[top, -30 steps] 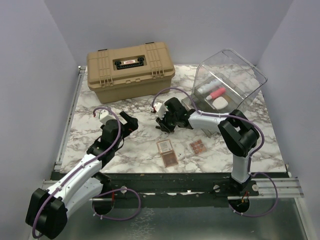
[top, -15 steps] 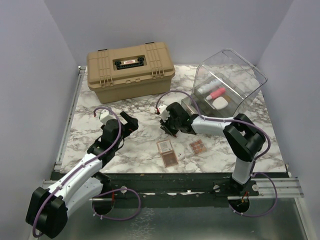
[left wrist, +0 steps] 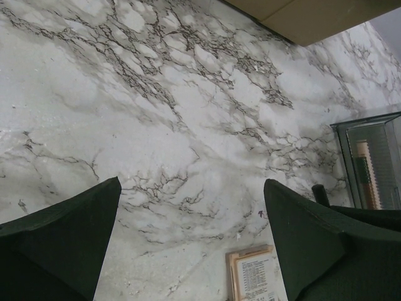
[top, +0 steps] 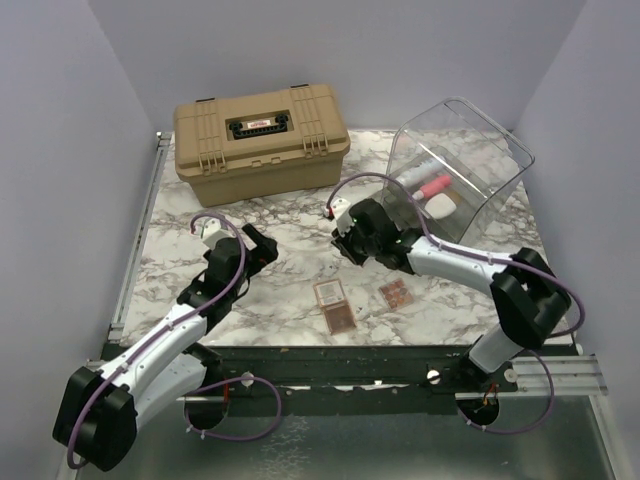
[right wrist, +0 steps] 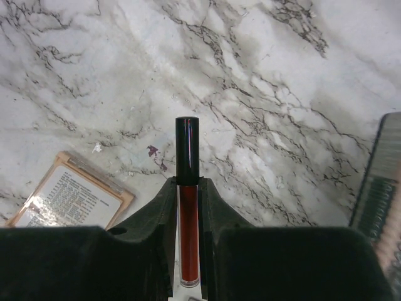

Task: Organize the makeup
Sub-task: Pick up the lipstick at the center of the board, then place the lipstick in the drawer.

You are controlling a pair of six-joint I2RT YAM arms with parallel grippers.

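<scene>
My right gripper (right wrist: pixel 187 185) is shut on a thin red tube with a black cap (right wrist: pixel 187 207), which sticks out past the fingertips above the marble. From above, that gripper (top: pixel 345 240) hangs just left of the clear bin (top: pixel 455 165). Inside the bin lie a white tube (top: pixel 415 172), a pink tube (top: pixel 435 186) and a white oval piece (top: pixel 437 205). Three small square palettes (top: pixel 330 292) (top: pixel 339 319) (top: pixel 396 294) lie on the table in front. My left gripper (top: pixel 262 250) stands open with nothing in it (left wrist: pixel 191 207), one palette (left wrist: pixel 257 276) just ahead of it.
A large tan hard case (top: pixel 260 140) stands closed at the back left. The clear bin's edge (right wrist: pixel 382 188) shows at the right of the right wrist view. A palette (right wrist: pixel 69 197) lies below and left of the held tube.
My right gripper has closed on the red tube and moved right, towards the clear bin, with its arm stretching out. The left arm has stayed where it was.
</scene>
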